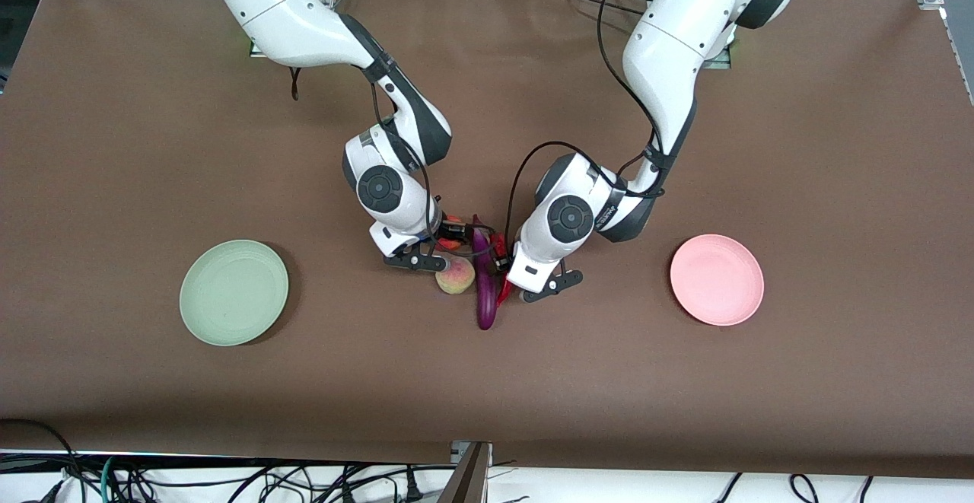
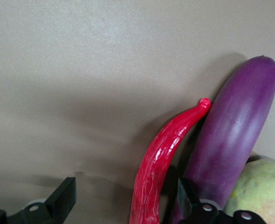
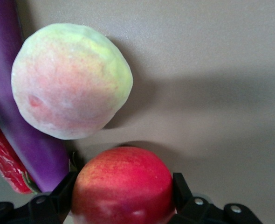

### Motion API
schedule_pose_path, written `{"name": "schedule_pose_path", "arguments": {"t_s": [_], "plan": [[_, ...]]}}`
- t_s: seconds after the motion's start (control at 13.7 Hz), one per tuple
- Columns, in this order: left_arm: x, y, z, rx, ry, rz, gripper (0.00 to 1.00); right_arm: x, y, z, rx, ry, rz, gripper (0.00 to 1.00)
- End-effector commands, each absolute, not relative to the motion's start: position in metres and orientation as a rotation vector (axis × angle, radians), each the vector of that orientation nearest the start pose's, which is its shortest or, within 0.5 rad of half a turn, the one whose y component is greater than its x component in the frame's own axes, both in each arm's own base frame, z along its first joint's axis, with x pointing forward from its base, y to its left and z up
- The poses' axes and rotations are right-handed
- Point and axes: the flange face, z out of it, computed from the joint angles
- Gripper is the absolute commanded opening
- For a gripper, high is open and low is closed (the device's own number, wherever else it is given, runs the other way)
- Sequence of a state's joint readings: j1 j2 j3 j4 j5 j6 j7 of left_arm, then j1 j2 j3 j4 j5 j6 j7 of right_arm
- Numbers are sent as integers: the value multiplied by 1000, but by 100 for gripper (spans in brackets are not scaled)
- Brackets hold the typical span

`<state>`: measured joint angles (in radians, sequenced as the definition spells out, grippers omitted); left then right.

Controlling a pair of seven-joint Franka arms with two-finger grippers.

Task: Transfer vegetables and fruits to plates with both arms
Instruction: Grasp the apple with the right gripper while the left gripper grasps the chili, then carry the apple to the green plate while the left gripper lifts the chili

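Middle of the desk [image 1: 114, 145], about midway between the two ends and slightly toward the front camera's edge: purple eggplant [image 1: 483, 286] lying lengthwise toward that edge, red chili pepper [image 1: 504, 288] touching its side toward the left arm's end, peach [image 1: 455, 275] just beside it toward the right arm's end, round red fruit [image 1: 450, 233] farther from the camera than the peach. Mint green plate [image 1: 233, 292] well apart toward the right arm's end; pink plate [image 1: 717, 279] well apart toward the left arm's end; nothing on either.

Left tool [image 2: 123, 203] low over the chili pepper [image 2: 163, 161], fingers [image 2: 63, 198] spread wide with the pepper between them, unpinched; eggplant [image 2: 233, 135] against the one finger's outer side.

Right tool [image 3: 123, 196] down at the red fruit [image 3: 123, 186], fingers [image 3: 182, 186] snug on both flanks, gripping it. Peach [image 3: 70, 81] just beside, touching the eggplant [image 3: 16, 107].
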<state>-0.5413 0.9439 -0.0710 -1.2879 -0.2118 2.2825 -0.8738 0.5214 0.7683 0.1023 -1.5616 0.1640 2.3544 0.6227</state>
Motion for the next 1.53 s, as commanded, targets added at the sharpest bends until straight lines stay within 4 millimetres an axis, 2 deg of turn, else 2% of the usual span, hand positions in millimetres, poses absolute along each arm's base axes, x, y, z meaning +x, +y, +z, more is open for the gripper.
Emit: {"name": "schedule_pose_path", "arguments": {"t_s": [0.0, 0.07, 0.29, 0.36, 0.44, 0.58, 0.66, 0.73, 0.95, 1.09, 1.17, 1.31, 1.38, 1.46], "plan": [[622, -432, 173, -3268, -693, 180, 74, 600, 378, 245, -2964, 225, 177, 20], [620, -434, 172, -3269, -688, 181, 65, 614, 358, 261, -2970, 207, 220, 20], [618, -437, 169, -3273, -679, 168, 64, 646, 291, 296, -2975, 105, 273, 20], [617, -438, 169, -3274, -672, 170, 54, 655, 264, 300, -2977, 67, 271, 20], [617, -438, 169, -3274, -669, 169, 48, 665, 235, 305, -2972, -1, 267, 20], [618, -437, 169, -3274, -671, 164, 27, 683, 166, 306, -2951, -125, 254, 20], [620, -434, 171, -3274, -663, 163, 6, 689, 136, 306, -2947, -168, 240, 20], [623, -431, 173, -3284, -618, 158, 0, 692, 112, 304, -2964, -200, 239, 20], [631, -421, 187, -3302, -500, 122, 0, 699, 49, 302, -3056, -287, 230, 20], [641, -398, 199, -3257, -400, 144, 0, 703, 10, 294, -3105, -360, 228, 20], [652, -379, 208, -3245, -330, 132, 0, 704, -3, 288, -3115, -363, 221, 20], [676, -331, 226, -3245, -312, 133, 0, 706, -14, 278, -3143, -375, 213, 20], [685, -306, 230, -3241, -259, 149, 0, 709, -23, 273, -3170, -391, 189, 20], [693, -283, 242, -3242, -138, 142, 0, 710, -32, 265, -3173, -401, 179, 20]]}}
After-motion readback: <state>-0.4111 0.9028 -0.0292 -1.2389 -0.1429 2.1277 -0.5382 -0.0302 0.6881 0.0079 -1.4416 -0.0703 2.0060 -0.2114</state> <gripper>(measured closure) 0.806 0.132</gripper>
